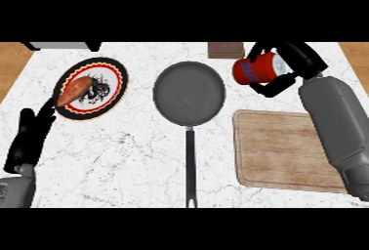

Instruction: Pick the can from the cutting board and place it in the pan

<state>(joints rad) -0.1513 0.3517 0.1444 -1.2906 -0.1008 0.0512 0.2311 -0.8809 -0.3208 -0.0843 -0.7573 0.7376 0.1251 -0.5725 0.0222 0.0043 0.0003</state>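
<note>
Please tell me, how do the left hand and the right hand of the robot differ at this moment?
The right hand is curled round the red can, far side of the counter, beyond the cutting board; the left hand holds nothing. The left hand's fingers are straight, resting at the view's left edge beside the plate; the right hand's are bent. Both are black on grey forearms.
</note>
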